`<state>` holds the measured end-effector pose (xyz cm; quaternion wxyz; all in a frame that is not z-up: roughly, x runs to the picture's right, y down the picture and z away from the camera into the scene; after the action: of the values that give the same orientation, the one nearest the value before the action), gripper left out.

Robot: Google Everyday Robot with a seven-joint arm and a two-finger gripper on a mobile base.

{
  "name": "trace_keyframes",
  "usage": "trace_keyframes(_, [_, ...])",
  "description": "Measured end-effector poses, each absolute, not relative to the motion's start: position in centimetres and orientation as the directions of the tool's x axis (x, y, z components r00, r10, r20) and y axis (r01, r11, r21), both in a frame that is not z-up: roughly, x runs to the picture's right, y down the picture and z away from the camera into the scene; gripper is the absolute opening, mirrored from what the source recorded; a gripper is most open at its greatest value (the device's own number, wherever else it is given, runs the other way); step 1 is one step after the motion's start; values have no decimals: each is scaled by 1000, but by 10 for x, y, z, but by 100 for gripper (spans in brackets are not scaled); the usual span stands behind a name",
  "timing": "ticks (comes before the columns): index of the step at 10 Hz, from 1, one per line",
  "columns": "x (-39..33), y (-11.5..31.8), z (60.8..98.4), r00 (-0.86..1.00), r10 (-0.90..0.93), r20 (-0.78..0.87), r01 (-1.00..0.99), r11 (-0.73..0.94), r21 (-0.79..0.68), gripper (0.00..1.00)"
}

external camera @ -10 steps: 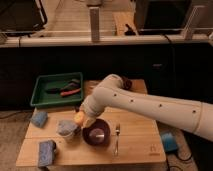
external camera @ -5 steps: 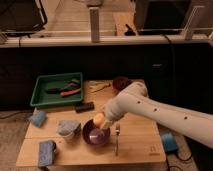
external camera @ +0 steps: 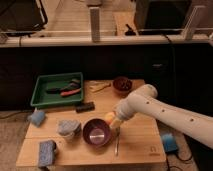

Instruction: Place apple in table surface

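Note:
The apple is small and yellow-orange. It sits at the tip of my gripper, just over the right rim of the dark maroon bowl. My gripper is shut on the apple at the end of the white arm, which reaches in from the right. The light wooden table surface lies right below the apple. I cannot tell whether the apple touches the table.
A green tray with tools stands at the back left. Also on the table are a second dark bowl, a black block, a grey cup, blue sponges and a fork.
The arm has swung to the right and drawn back, uncovering the table's middle. The apple has moved with the gripper from the bowl's left side to its right rim.

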<state>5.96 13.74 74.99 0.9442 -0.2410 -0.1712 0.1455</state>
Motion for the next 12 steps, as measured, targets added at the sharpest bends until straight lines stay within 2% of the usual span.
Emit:
trace_keyframes(3, [77, 117, 742, 896, 374, 238, -221, 842, -493, 0])
trace_keyframes(7, [90, 108, 780, 897, 371, 241, -211, 836, -506, 2])
trace_keyframes(9, [94, 102, 791, 899, 364, 244, -206, 842, -499, 17])
trace_keyframes(12, [88, 80, 806, 904, 334, 266, -189, 873, -450, 50])
